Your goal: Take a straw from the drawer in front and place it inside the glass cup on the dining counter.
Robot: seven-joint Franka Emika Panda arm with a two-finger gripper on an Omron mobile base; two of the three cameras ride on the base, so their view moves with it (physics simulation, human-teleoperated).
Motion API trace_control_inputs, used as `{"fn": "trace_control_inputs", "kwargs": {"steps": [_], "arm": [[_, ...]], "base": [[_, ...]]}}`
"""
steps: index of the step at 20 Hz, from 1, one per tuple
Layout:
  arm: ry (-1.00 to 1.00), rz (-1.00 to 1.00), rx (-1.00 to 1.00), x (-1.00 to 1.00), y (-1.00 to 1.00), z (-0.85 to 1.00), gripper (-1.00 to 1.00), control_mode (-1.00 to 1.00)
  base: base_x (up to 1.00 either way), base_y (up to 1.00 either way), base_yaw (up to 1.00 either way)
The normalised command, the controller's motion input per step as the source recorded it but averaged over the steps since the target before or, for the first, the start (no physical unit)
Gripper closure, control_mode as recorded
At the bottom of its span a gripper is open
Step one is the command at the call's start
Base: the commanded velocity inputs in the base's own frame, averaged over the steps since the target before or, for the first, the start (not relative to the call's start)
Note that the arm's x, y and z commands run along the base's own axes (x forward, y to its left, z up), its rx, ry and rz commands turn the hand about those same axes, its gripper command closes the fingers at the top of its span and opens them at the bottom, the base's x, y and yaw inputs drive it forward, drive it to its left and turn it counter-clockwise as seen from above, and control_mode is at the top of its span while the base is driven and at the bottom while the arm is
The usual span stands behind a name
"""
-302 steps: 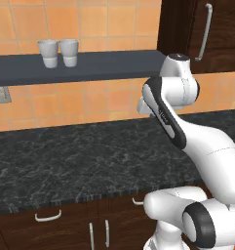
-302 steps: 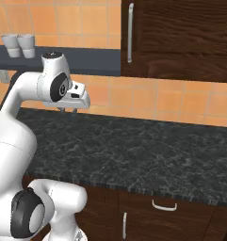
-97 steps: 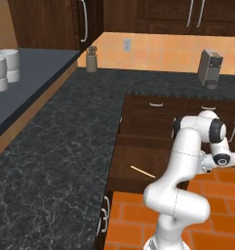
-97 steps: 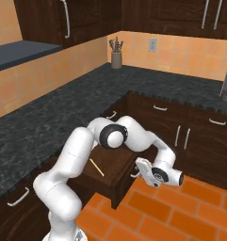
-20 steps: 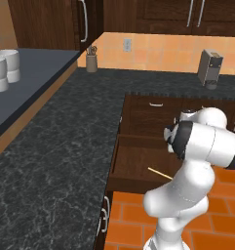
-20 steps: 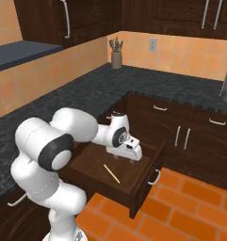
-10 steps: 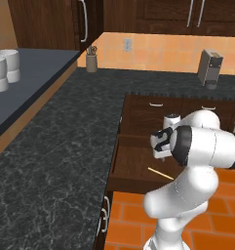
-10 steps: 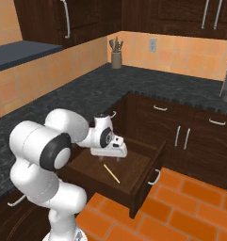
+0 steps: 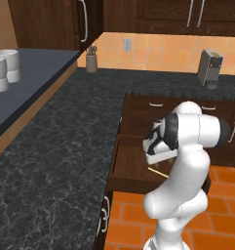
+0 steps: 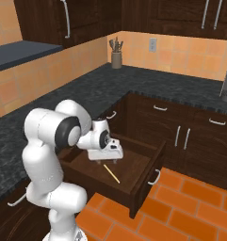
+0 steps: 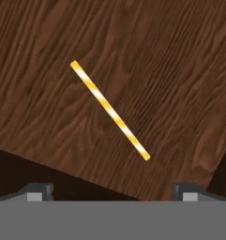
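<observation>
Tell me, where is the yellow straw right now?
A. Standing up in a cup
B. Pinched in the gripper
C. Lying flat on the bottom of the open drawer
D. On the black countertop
C. The straw lies flat on the wooden floor of the open drawer, with the open gripper above it and not touching it.

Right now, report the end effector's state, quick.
End effector: open, holding nothing, above the thin pale-yellow straw lying flat in the pulled-out dark-brown wooden drawer.
</observation>
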Motion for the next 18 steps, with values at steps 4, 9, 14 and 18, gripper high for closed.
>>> {"fn": "trace_control_inputs", "kwargs": {"steps": [4,9,14,18], "arm": [[0.12,0.06,0.0,0.46,0.0,-0.5,-1.0,-1.0],[0.13,0.06,0.01,0.46,0.0,-0.5,-1.0,-1.0],[0.01,0.04,0.07,0.03,0.0,-0.31,-1.0,-1.0],[-0.01,0.03,0.11,0.0,0.0,-0.3,-1.0,-1.0]], "base": [[0.0,0.0,0.0],[0.0,0.0,0.0],[0.0,0.0,0.0],[0.0,0.0,0.0]]}}
